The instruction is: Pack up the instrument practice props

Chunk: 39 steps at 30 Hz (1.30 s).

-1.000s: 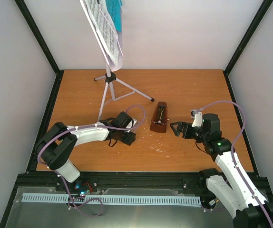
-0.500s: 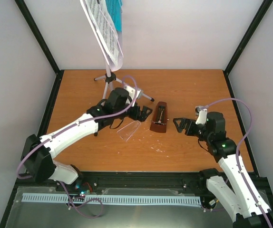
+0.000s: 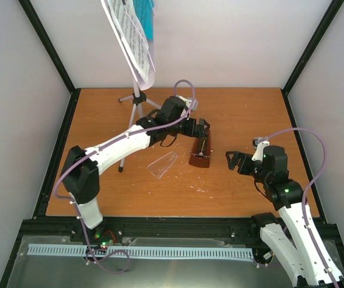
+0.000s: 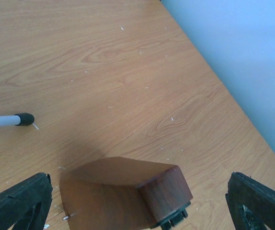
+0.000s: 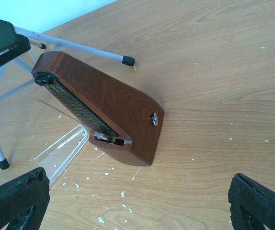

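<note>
The brown metronome [image 3: 201, 153] stands mid-table with its front uncovered. Its clear cover [image 3: 163, 163] lies flat on the wood to its left. My left gripper [image 3: 201, 129] hovers open at the metronome's narrow top. In the left wrist view the metronome [image 4: 123, 194] sits between the wide-apart jaws of the left gripper [image 4: 137, 206] and touches neither jaw. My right gripper [image 3: 235, 161] waits open to the right, a gap away. Its wrist view shows the metronome [image 5: 104, 112] and the cover [image 5: 61, 148] beyond the right gripper [image 5: 137, 206]. The music stand [image 3: 137, 102] at the back holds the sheet music [image 3: 133, 42] and the teal booklet [image 3: 148, 18].
The stand's tripod legs spread over the back left of the table, and one rubber foot [image 4: 23, 119] rests just behind the metronome. Pale walls [image 3: 220, 42] and a black frame close in the table. White flecks [image 3: 201, 187] dot the wood near the front.
My left gripper opened and let go of the clear cover, which now lies on the table. The left arm swung right and back to the metronome's top. The right gripper drew back slightly to the right.
</note>
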{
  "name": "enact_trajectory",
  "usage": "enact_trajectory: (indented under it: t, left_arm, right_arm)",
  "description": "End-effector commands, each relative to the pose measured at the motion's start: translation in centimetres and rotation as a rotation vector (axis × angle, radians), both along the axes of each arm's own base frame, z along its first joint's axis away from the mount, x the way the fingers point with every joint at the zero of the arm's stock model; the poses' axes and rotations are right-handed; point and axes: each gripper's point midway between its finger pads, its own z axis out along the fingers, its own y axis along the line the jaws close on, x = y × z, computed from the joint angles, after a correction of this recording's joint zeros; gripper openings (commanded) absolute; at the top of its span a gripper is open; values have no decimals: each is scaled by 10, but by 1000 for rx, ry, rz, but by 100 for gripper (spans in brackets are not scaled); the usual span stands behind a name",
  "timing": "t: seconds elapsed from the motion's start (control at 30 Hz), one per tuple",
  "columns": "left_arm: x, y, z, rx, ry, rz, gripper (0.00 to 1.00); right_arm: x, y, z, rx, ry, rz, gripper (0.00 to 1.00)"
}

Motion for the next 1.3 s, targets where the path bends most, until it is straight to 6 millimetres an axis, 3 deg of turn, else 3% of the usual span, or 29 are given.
enact_trajectory:
  t: [0.0, 0.27, 0.47, 0.8, 1.1, 1.27]
  left_arm:
    - [4, -18, 15, -22, -10, -28, 100]
    - [1, -53, -16, 79, 28, -93, 99]
    - [-5, -41, -43, 216, 38, -30, 100]
    - [-11, -35, -51, 299, 12, 5, 96]
    - [-11, -27, -45, 329, -30, 4, 71]
    - [-24, -22, -40, 327, -52, -58, 55]
  right_arm:
    - [3, -9, 4, -39, -24, -32, 100]
    - [9, -12, 2, -68, -6, -45, 100]
    - [6, -13, -2, -49, -8, -62, 100]
    - [9, -10, -7, -30, 13, -59, 100]
    - [7, -12, -11, -33, 26, -68, 100]
    - [9, -12, -11, -42, 23, -69, 100]
